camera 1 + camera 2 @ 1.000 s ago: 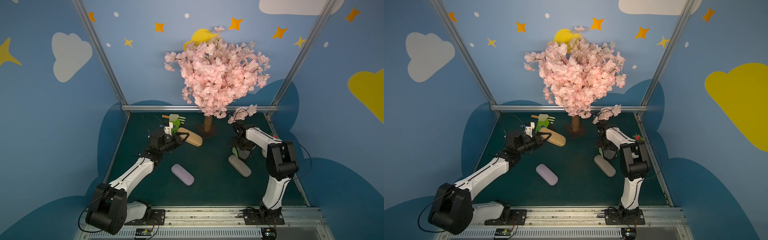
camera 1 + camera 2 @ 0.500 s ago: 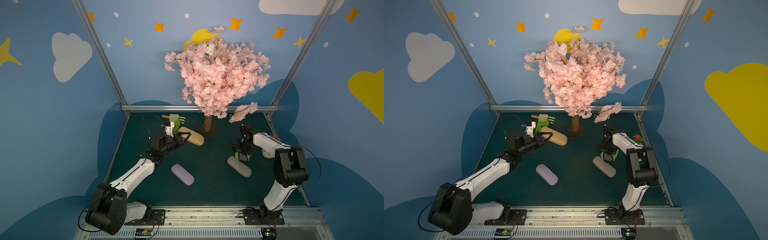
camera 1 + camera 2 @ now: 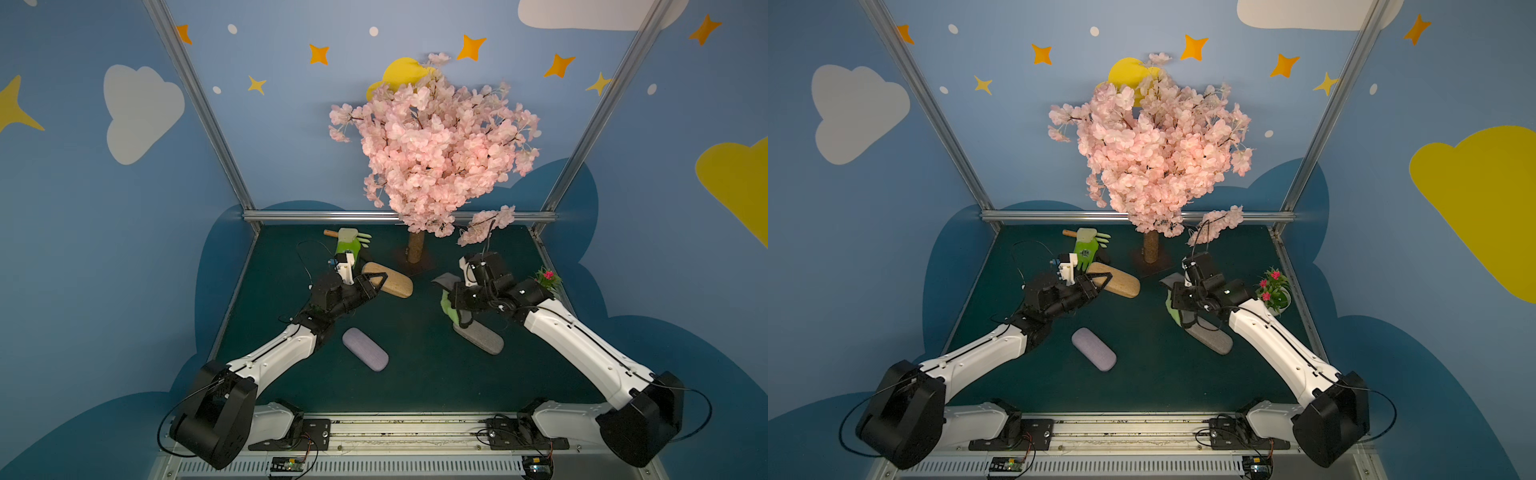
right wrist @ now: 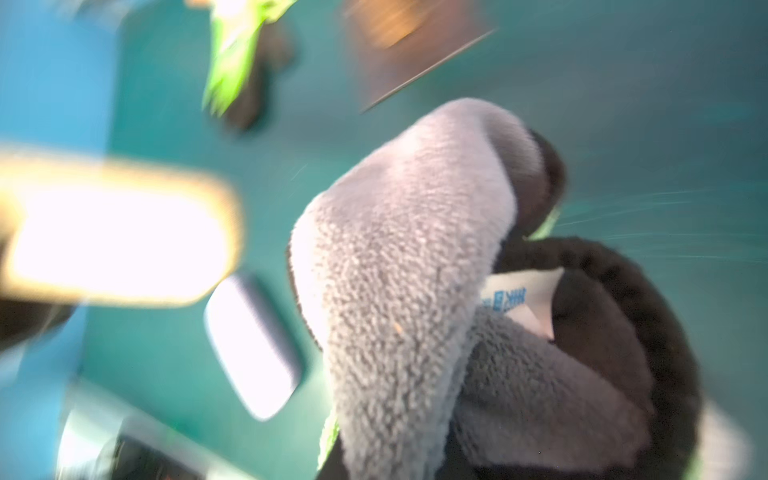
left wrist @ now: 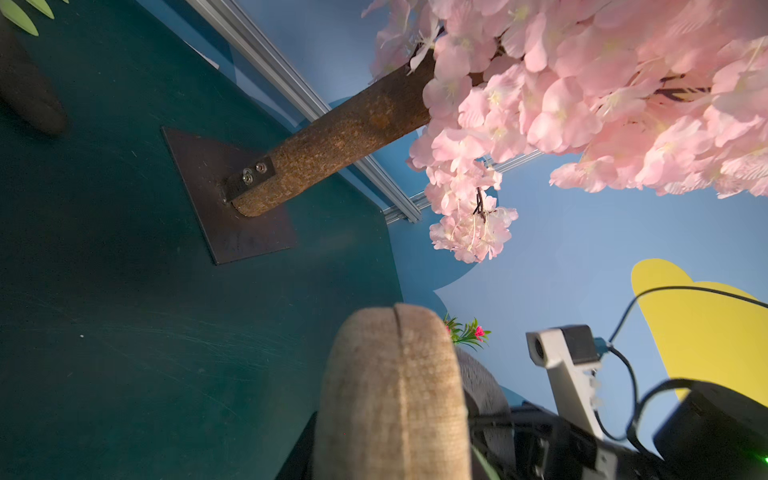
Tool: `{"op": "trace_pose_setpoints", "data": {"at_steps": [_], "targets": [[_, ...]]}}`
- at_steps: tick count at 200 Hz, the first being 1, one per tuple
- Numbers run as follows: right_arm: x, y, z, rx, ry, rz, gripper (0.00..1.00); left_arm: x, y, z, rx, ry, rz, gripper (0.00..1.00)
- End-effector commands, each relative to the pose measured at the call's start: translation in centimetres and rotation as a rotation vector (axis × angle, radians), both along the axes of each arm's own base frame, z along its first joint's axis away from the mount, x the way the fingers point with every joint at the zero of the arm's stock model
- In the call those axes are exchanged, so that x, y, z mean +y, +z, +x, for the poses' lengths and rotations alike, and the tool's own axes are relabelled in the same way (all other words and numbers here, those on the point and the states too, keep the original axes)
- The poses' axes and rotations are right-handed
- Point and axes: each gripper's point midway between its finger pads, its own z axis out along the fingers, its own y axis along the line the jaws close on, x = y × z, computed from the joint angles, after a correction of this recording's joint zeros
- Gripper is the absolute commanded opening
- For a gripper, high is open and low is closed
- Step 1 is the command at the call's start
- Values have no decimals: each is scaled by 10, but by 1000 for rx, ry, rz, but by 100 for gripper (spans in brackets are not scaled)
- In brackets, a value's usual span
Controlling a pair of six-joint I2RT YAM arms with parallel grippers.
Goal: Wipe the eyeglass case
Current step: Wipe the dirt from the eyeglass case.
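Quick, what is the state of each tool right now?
Left tool: closed, holding the tan eyeglass case.
Right tool: closed, holding the cloth.

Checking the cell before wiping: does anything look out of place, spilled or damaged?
Nothing spilled or broken. The left gripper is shut on the tan eyeglass case, the right gripper on a bunched grey-green cloth; the lilac case and grey case lie flat. One oddity: a drooping blossom branch seems to brush the right arm's cable.
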Motion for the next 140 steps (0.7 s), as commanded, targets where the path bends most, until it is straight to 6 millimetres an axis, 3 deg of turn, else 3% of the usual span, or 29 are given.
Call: {"op": "trace_pose_setpoints", "data": {"at_steps": [1,30,45,63,82,105,123,140], "targets": [[41,54,-2,-142,73,90,0,-14,7,2,-17,-17,-40,3],[83,84,9,-247,113,167,0,-49,7,-7,5,-116,-72,3],[93,73,16,-218,92,151,0,-59,11,-11,0,-139,-91,3],[93,43,16,-118,50,119,0,-59,23,-13,-21,-140,-133,3],[80,12,13,-54,9,79,0,-53,37,-15,-55,-122,-149,3],[49,-8,11,-42,-46,-2,0,-40,57,-15,-108,-83,-180,3],[19,-13,13,-60,-98,-83,0,-28,69,-14,-143,-52,-200,3],[13,-1,16,-95,-104,-73,0,-22,73,-15,-160,-37,-201,3]]}}
